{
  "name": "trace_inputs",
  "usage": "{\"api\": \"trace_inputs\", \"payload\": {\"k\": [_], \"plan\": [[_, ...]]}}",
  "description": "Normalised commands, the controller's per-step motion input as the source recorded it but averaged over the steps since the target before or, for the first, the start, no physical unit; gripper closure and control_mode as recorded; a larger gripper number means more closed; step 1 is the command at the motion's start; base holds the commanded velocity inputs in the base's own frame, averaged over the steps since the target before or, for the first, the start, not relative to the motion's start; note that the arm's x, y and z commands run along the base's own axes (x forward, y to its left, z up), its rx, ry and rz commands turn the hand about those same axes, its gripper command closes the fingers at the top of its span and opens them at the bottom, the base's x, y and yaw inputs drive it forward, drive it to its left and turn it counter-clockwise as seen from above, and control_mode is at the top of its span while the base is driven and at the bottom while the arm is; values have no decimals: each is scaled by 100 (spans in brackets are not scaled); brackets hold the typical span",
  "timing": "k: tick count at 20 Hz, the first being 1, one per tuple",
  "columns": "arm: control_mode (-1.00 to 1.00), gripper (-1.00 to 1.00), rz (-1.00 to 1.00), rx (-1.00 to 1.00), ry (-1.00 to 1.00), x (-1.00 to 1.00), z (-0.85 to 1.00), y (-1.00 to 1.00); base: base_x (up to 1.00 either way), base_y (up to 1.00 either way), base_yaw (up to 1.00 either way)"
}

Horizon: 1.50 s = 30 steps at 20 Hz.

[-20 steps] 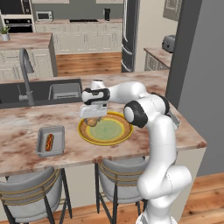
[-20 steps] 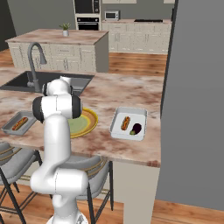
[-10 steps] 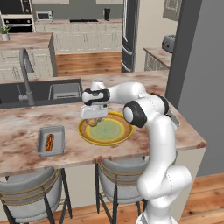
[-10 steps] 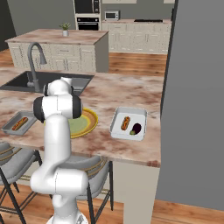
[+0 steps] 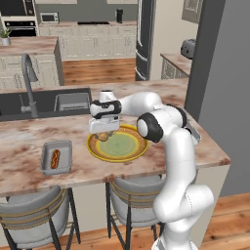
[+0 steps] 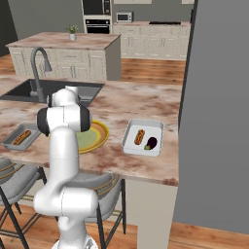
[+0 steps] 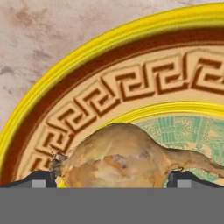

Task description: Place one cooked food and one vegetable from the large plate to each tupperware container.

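Observation:
The large plate [image 5: 128,152] with its yellow rim [image 7: 65,65] lies on the counter. My gripper [image 5: 102,135] is down at the plate's left side. In the hand view the round tan-brown vegetable [image 7: 118,155] fills the gap between my fingertips [image 7: 40,179], which touch it on both sides. The grey tray [image 5: 45,168] to the left holds one hot dog [image 5: 55,158]. The whitish tray [image 6: 156,127] on the right holds a hot dog [image 6: 139,136] and the dark purple vegetable [image 6: 151,143]. From the right base view, my arm hides part of the plate [image 6: 99,138].
A dark sink [image 5: 44,103] with a tall faucet [image 5: 30,85] lies behind the plate. Two stools [image 5: 34,215] stand under the counter's near edge. A grey wall [image 6: 214,112] rises at the counter's right end.

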Motion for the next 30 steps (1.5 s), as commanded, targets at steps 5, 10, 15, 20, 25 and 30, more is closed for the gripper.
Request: {"api": "trace_inputs", "payload": {"k": [5, 10, 15, 20, 25, 30], "plan": [[-100, 100, -1, 0, 0, -9, -18, 0, 0, 0, 0], [-100, 100, -1, 0, 0, -9, -12, 0, 0, 0, 0], [-100, 100, -1, 0, 0, -11, 0, 0, 0, 0, 0], [-100, 100, 1, 0, -3, -34, 35, 10, 0, 0, 0], [-100, 100, 13, -1, -19, -34, 68, 62, 0, 0, 0], [-100, 100, 19, -5, -21, -39, 70, 99, 0, 0, 0]]}}
